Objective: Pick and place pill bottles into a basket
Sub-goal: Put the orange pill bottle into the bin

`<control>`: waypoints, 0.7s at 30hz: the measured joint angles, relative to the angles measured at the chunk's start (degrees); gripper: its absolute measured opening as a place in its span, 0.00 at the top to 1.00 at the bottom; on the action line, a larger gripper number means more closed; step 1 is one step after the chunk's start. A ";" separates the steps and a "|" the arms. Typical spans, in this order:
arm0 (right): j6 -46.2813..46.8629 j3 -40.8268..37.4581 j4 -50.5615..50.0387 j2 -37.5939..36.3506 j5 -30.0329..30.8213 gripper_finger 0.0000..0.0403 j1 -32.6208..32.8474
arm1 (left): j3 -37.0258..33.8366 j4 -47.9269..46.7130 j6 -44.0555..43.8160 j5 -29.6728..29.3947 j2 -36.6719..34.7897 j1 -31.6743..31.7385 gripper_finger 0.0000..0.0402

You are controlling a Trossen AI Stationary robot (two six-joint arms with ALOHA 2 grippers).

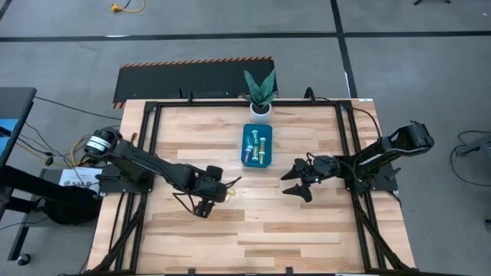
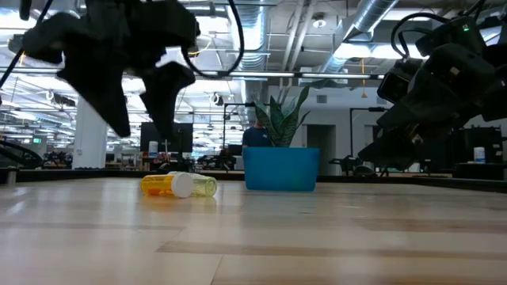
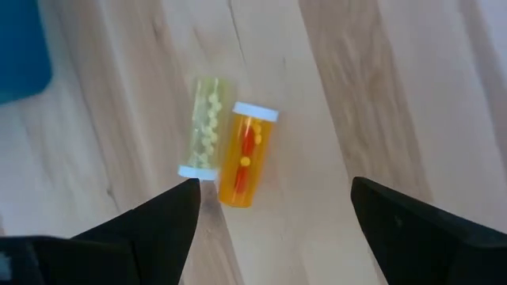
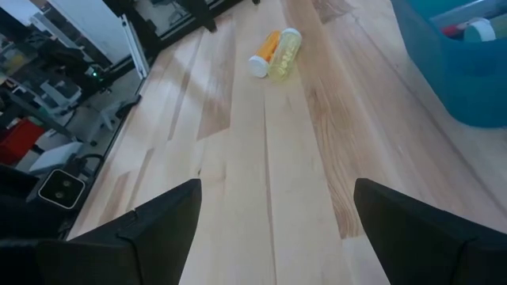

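Now, your left gripper [image 3: 273, 207] hangs wide and empty over two small translucent plastic pill bottles, one orange [image 3: 247, 155] and one yellow [image 3: 207, 128], lying touching on the counter [image 1: 291, 230] near the teal plastic basket [image 1: 247, 150]. They look light, rigid, likely to roll; grip across one barrel. The right gripper [image 1: 301, 181] waits, parted.

Light wooden table [image 1: 253, 230], with teal basket [image 1: 256, 160], potted plant [image 1: 260, 110], orange bottle [image 3: 246, 154] beside yellow bottle [image 3: 206, 127].

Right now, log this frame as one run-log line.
left gripper: open, above orange bottle and yellow bottle lying side by side | right gripper: open, empty, beside basket | basket: some bottles inside
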 joint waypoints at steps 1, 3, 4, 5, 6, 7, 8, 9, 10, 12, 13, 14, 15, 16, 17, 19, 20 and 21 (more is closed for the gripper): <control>-0.04 0.00 -0.02 0.00 0.02 0.19 0.00 | 0.00 0.16 0.22 0.00 0.73 0.00 0.21; -0.04 0.00 -0.02 -0.01 0.00 0.19 0.00 | 0.00 0.96 0.39 0.00 1.85 0.00 0.21; -0.04 0.00 -0.02 0.00 0.00 0.19 0.00 | 0.00 1.11 0.45 0.00 2.33 0.00 0.21; -0.04 0.00 -0.02 0.00 0.00 0.19 0.00 | 0.00 1.27 0.49 0.00 2.77 0.00 0.21; -0.06 0.00 -0.02 0.00 0.00 0.19 0.00 | 0.00 1.54 0.50 0.00 3.11 0.00 0.21; -0.04 0.00 -0.02 0.00 0.00 0.19 0.00 | 0.00 2.00 0.51 0.02 3.34 0.00 0.21; -0.07 0.00 -0.02 0.00 0.00 0.19 0.00 | 0.00 2.55 0.51 0.03 3.41 0.00 0.21; -0.07 0.00 -0.02 0.00 0.00 0.19 0.00 | 0.00 2.83 0.54 0.02 3.41 0.00 0.21; -0.06 0.00 -0.02 -0.01 0.00 0.19 0.00 | 0.00 3.23 0.81 0.02 3.41 -0.02 0.21; -0.11 0.00 -0.03 0.00 0.00 0.19 0.00 | 0.00 4.34 1.84 -0.02 3.41 -0.02 0.21; -0.39 0.00 -0.04 -0.01 0.00 0.19 0.00 | 0.00 4.86 2.29 -0.04 3.41 -0.02 0.21; -0.83 0.00 -0.04 0.00 -0.03 0.19 0.00 | 0.00 5.30 2.71 -0.07 3.41 -0.03 0.21; -0.99 0.00 -0.04 0.00 -0.03 0.19 0.00 | 0.00 5.57 3.03 -0.10 3.41 -0.02 0.21; -1.00 0.00 -0.04 0.00 -0.03 0.19 0.00 | 0.00 5.86 3.38 -0.13 3.41 -0.03 0.21; -0.98 0.00 -0.04 0.00 -0.03 0.19 0.00 | 0.00 6.20 3.69 -0.13 3.47 -0.04 0.21; -0.99 0.00 -0.04 0.00 -0.15 0.19 0.00 | 0.00 6.85 3.94 -0.13 4.04 -0.02 0.21; -0.98 0.00 -0.04 0.00 -0.18 0.19 0.00 | 0.00 6.70 3.94 -0.10 4.16 -0.02 0.21; -0.98 0.00 -0.09 0.00 -0.18 0.19 0.00 | 0.01 6.77 3.94 0.01 4.46 -0.02 0.21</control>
